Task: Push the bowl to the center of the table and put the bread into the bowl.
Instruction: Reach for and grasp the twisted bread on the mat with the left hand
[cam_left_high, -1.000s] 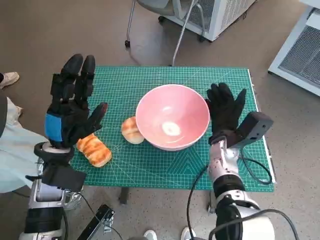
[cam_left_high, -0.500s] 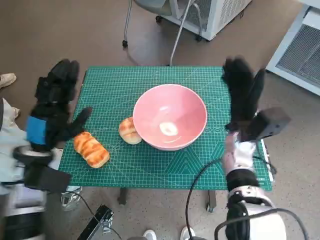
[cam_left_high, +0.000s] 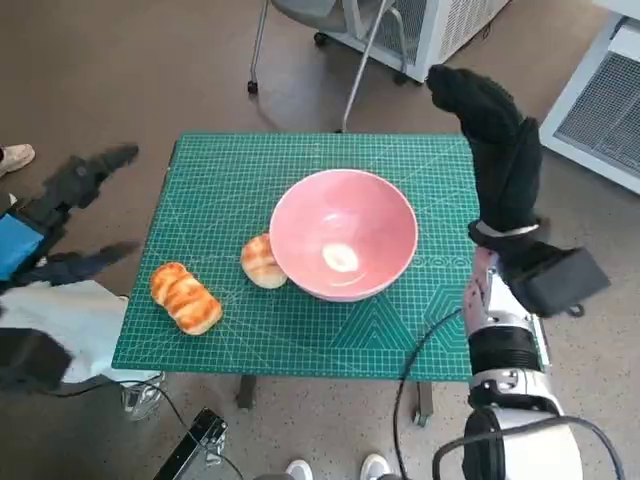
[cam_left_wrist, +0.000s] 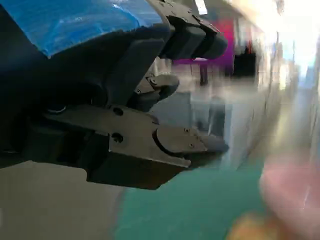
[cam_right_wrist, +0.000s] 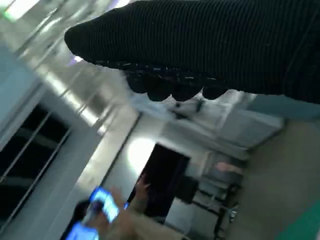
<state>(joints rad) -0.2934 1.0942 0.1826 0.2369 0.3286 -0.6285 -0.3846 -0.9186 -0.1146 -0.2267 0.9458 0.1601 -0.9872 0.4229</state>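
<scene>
both hands (cam_left_high: 55, 215) (cam_left_high: 495, 135) lifted off (empty); bowl (cam_left_high: 343, 233) beside bread (cam_left_high: 262, 262).

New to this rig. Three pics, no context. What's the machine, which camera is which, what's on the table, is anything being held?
It is a humanoid robot at a small table, and you see only its forearms and hands. The wide picture comes from a camera on its head, looking steeply down. The other two come from cameras behind each wrist; both are blurred and mostly show room background.

The left hand, black with blue tape, is off the table's left edge, fingers spread. The right hand, in a black knitted glove, is raised past the far right corner. Neither holds anything.

On the green cutting mat stands a pink bowl, roughly in the middle. A small round bread roll touches its left side, and a longer striped bread lies further left, apart from it. No bread is in the bowl yet.
</scene>
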